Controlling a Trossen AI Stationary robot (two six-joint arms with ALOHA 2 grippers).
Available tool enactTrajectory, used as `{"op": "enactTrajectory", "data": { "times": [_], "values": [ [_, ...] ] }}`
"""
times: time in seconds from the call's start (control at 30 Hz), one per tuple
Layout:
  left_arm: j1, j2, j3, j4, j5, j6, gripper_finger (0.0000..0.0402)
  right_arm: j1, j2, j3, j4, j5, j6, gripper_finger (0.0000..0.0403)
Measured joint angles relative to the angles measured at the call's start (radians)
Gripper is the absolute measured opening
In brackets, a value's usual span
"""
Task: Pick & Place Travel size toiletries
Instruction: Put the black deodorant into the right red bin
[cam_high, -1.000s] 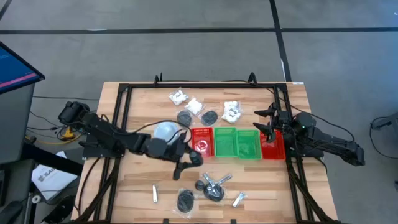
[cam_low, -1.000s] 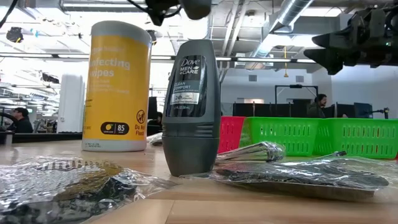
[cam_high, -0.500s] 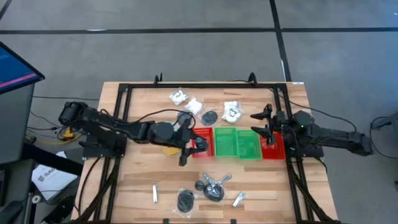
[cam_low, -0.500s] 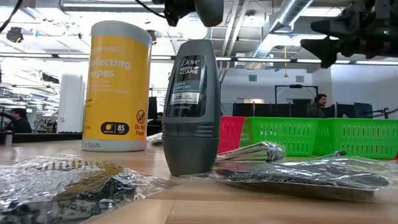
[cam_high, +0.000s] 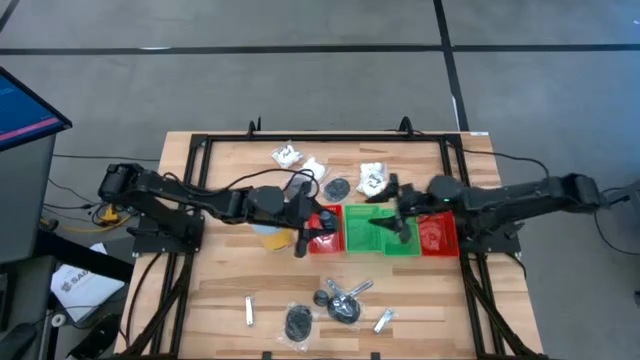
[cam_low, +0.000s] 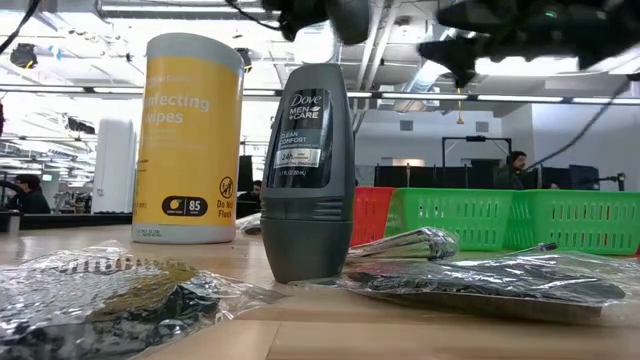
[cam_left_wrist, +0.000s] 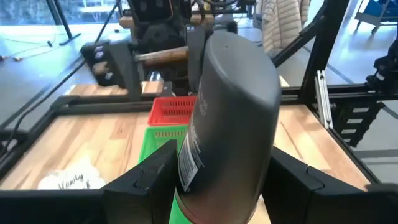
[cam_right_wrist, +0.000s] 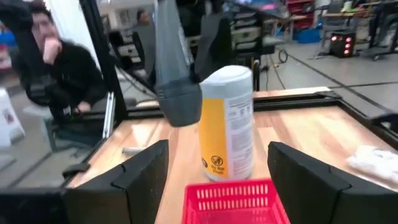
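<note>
A: Currently, where is the dark grey deodorant (cam_left_wrist: 227, 118) held?

B: Above the red bin (cam_high: 324, 229), clamped in the left tool (cam_high: 308, 226). Rigid, smooth plastic; mid-body grip advised. Right tool (cam_high: 393, 212) is spread apart.

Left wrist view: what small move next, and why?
Probably hold steady, so the right gripper can take the bottle: the left gripper grips the dark grey plastic roll-on bottle above the red mesh bin, not yet inside it. The right gripper moves over the green bins toward the bottle.
</note>
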Motion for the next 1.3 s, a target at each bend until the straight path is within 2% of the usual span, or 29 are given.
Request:
{"op": "enactTrajectory", "data": {
  "times": [0.1,0.33,0.6,0.97,1.3],
  "values": [
    [0.006,0.023,0.031,-0.039,0.000,0.001,0.0178,0.013,0.115,0.081,-0.013,-0.005,-0.027,0.0260],
    [0.030,0.045,0.041,-0.037,0.000,-0.002,0.0178,0.032,0.252,0.186,-0.060,-0.012,-0.069,0.0260],
    [0.030,0.047,0.041,-0.039,0.000,-0.003,0.0177,0.039,0.306,0.229,-0.053,-0.015,-0.070,0.0260],
    [0.030,0.047,0.041,-0.035,0.002,-0.005,0.0177,0.073,0.312,0.235,0.004,-0.012,-0.070,0.0260],
    [0.029,0.047,0.041,-0.031,0.000,-0.003,0.0177,0.076,0.475,0.354,0.007,-0.012,-0.073,0.0260]
  ]
}}
